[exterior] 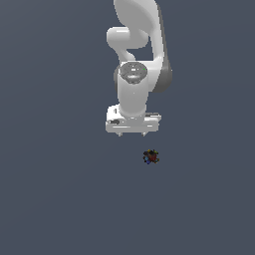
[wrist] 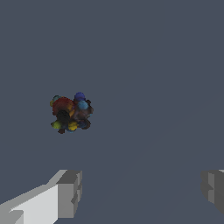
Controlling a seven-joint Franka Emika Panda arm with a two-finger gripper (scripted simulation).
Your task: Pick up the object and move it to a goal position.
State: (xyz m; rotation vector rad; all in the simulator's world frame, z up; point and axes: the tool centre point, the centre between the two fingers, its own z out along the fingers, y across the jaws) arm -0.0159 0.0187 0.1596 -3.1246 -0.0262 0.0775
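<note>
The claw (exterior: 132, 134) hangs wide at frame centre; the object (exterior: 151, 157) lies apart, lower right, bare surface (exterior: 50, 199) all round.

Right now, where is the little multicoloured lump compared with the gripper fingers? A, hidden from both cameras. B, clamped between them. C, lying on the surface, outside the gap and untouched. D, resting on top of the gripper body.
C: in the wrist view the object lies on the grey surface apart from both fingers, and the exterior view shows it clear of the open gripper.
</note>
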